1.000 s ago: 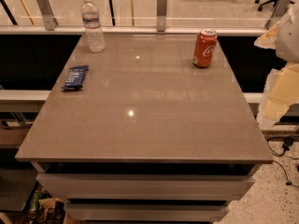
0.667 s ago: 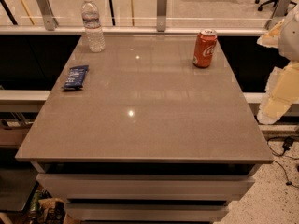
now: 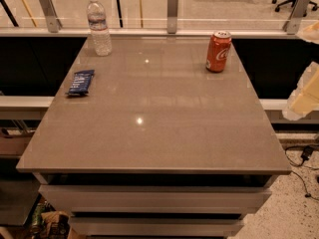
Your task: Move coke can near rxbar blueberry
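The coke can stands upright at the back right of the grey table. It is red-orange with white script and a silver top. The rxbar blueberry, a flat dark blue wrapper, lies near the table's left edge, far to the left of the can. My gripper shows only as pale cream parts at the right edge of the view. It is off the table, to the right of the can and lower in the view, and it holds nothing that I can see.
A clear plastic water bottle stands at the back left corner, behind the rxbar. A glass railing with metal posts runs behind the table. Cables lie on the floor at the right. Drawers sit under the tabletop.
The pale arm parts at the right edge have shifted slightly. The can, the bar and the bottle have not moved.
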### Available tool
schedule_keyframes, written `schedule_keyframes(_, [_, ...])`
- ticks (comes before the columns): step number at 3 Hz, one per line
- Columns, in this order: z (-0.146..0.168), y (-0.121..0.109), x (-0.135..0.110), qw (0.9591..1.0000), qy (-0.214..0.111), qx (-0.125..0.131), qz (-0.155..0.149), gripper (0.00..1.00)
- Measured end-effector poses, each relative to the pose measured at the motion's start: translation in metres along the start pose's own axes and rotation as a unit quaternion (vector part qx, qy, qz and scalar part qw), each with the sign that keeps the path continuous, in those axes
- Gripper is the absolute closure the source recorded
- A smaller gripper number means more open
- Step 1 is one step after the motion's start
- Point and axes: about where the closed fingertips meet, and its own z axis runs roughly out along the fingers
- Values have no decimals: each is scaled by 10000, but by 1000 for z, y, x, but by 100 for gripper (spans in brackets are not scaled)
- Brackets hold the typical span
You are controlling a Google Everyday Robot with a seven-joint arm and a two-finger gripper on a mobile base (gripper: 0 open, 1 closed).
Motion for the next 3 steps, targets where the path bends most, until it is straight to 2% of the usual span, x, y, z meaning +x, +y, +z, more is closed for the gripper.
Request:
schedule_keyframes(1, [-2, -20, 6, 9973, -361, 365, 523, 0])
schedule_keyframes(2, [3, -43, 5, 9890, -779, 625, 1094, 0])
schedule_keyframes(3, [13, -63, -6, 9811, -1102, 746, 1403, 0])
